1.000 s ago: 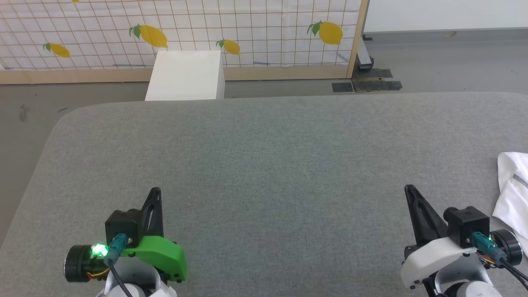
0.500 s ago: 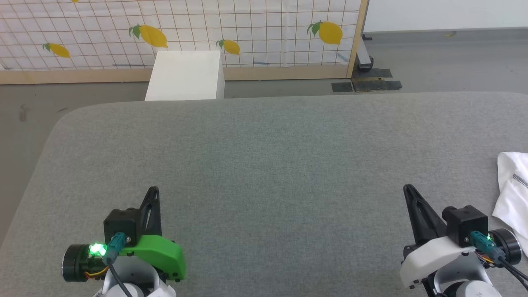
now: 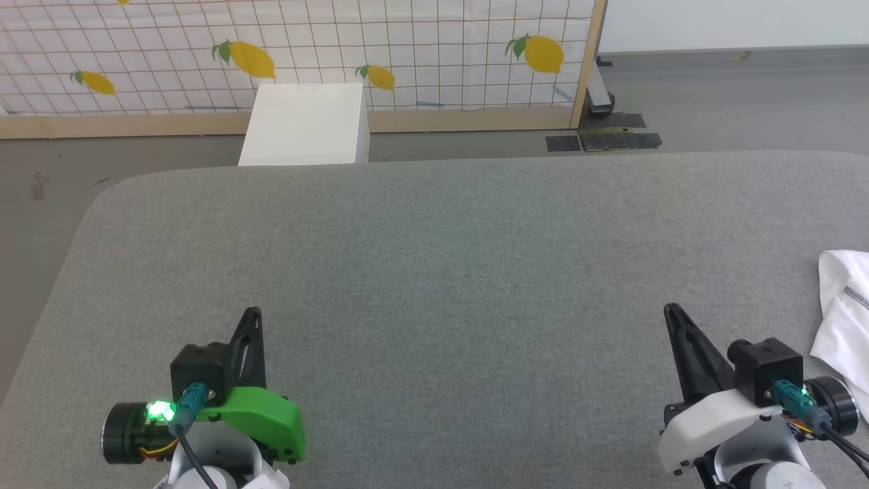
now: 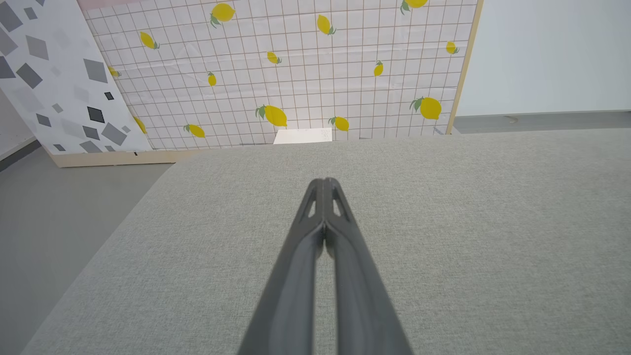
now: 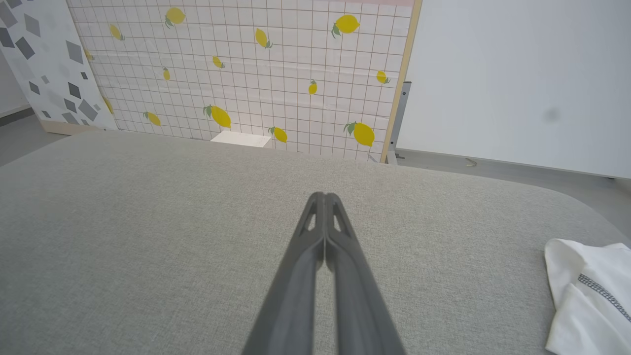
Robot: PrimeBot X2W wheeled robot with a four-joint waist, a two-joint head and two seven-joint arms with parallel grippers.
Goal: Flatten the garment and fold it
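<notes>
Just off to the right of the right gripper (image 3: pixel 672 311), close by its wrist but not touching it, there's the crumpled white thin-fabric shirt with dark grey dotted stitching (image 3: pixel 842 305), partly cut off by the edge of the head view. It's lying on the big grey woven-fabric padded surface with rounded corners (image 3: pixel 434 258). The right gripper's two long dark fingers are pressed flat together, empty, over bare grey fabric. The left gripper (image 3: pixel 253 314) is well apart from the shirt, way over on the right gripper's other side, and same deal: fingers squeezed together, holding nothing. Both point forward. Far ahead of the left gripper's tips, past the surface's far edge, a plain white rectangular box (image 3: pixel 305 125) stands on the floor against a white grid-pattern panel printed with yellow lemons (image 3: pixel 421 41)
</notes>
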